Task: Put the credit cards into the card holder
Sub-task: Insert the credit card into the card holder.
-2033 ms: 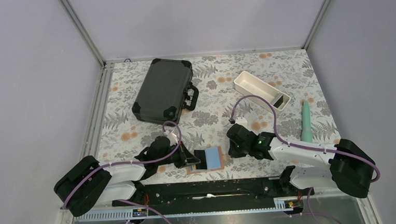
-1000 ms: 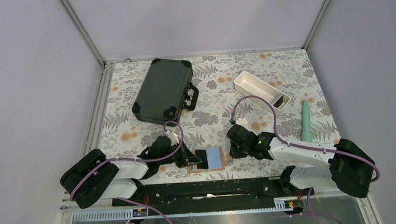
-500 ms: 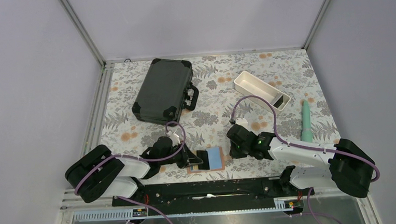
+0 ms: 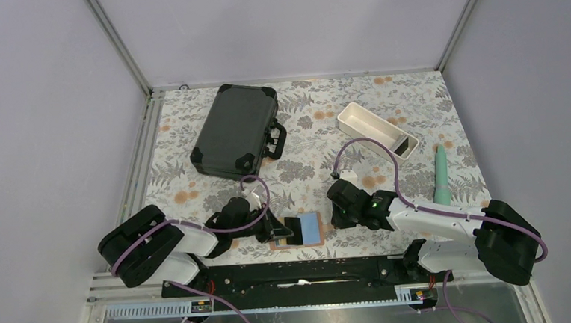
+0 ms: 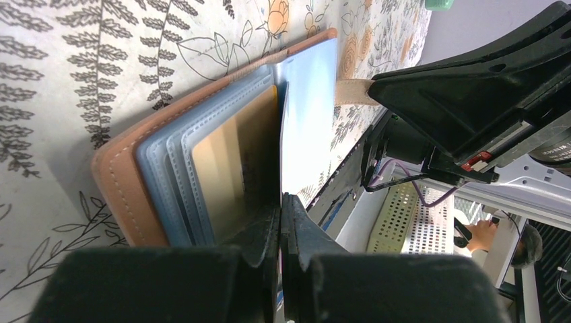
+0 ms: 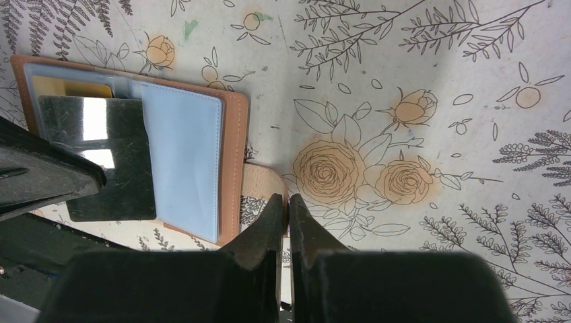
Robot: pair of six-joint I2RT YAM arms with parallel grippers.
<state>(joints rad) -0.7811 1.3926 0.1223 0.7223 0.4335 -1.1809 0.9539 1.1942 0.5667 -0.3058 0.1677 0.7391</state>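
The tan card holder (image 4: 310, 228) lies open near the front edge, pale blue inside. It also shows in the right wrist view (image 6: 232, 155) and the left wrist view (image 5: 118, 182). My left gripper (image 4: 275, 228) (image 5: 281, 198) is shut on a plain black credit card (image 4: 292, 228) (image 6: 101, 161), held over the holder's left half, its far edge at the pockets. A yellow card (image 6: 74, 87) (image 5: 225, 168) sits in a pocket. My right gripper (image 4: 337, 217) (image 6: 285, 197) is shut on the holder's strap (image 6: 264, 183).
A large black hard case (image 4: 236, 131) lies at the back left. A long white tray (image 4: 370, 126) stands at the back right with something dark at its near end (image 4: 404, 147). A teal cylinder (image 4: 441, 176) lies by the right edge.
My left arm has swung its elbow to the right and pushed the black card slightly right, further over the holder. The right arm has not moved.
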